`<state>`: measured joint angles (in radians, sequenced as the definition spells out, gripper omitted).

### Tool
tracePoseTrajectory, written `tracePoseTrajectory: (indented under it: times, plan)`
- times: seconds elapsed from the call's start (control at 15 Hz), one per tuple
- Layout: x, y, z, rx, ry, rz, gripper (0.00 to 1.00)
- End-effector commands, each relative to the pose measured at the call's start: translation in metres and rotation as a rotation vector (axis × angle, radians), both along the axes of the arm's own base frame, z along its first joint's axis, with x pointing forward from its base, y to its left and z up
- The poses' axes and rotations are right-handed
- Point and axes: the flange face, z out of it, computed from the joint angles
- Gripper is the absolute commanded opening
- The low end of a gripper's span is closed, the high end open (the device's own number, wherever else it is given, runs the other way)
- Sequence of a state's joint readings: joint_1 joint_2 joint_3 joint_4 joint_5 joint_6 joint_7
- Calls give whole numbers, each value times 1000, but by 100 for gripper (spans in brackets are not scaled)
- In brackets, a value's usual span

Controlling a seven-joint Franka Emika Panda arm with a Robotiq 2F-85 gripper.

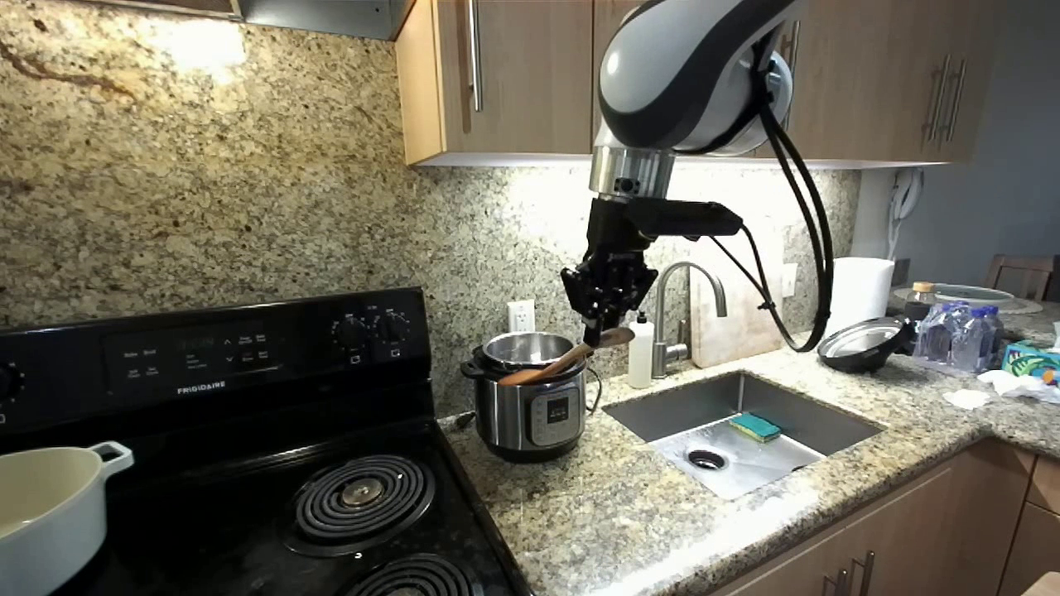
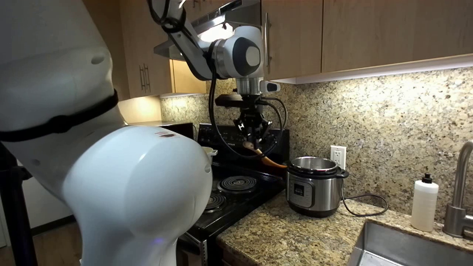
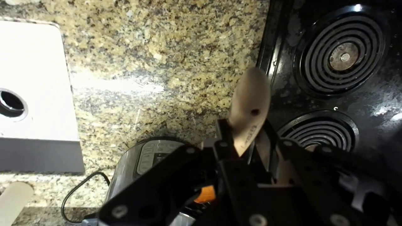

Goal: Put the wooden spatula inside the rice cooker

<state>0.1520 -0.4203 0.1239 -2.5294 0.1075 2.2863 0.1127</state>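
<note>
The wooden spatula [image 1: 555, 364] is held tilted, with its orange head lower than its handle end. My gripper [image 1: 592, 335] is shut on the handle; it also shows in an exterior view [image 2: 254, 145]. In the wrist view the spatula's pale handle end [image 3: 251, 97], with a hole and printed letters, sticks out between the fingers [image 3: 245, 133]. The rice cooker [image 1: 513, 422] stands upright on the counter without a lid, its steel inner pot open. In an exterior view the spatula head [image 2: 271, 162] is beside the cooker [image 2: 332, 192] at rim height; I cannot tell if they touch.
A black stove [image 1: 356, 492] adjoins the counter beside the cooker, with a white pot [image 1: 50, 505] on it. A sink [image 1: 737, 488], a soap bottle [image 1: 640, 352] and a faucet [image 1: 662, 323] are on the cooker's other side. Cabinets [image 1: 522, 91] hang above. A cord [image 2: 364, 214] trails behind the cooker.
</note>
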Motion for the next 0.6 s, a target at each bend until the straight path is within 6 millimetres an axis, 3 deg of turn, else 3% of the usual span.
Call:
tracePoseTrajectory:
  times: [0.0, 0.53]
  plan:
    - [-10, 1, 15, -66, -66, 5, 10]
    - [-1, -1, 20, -124, -116, -15, 10]
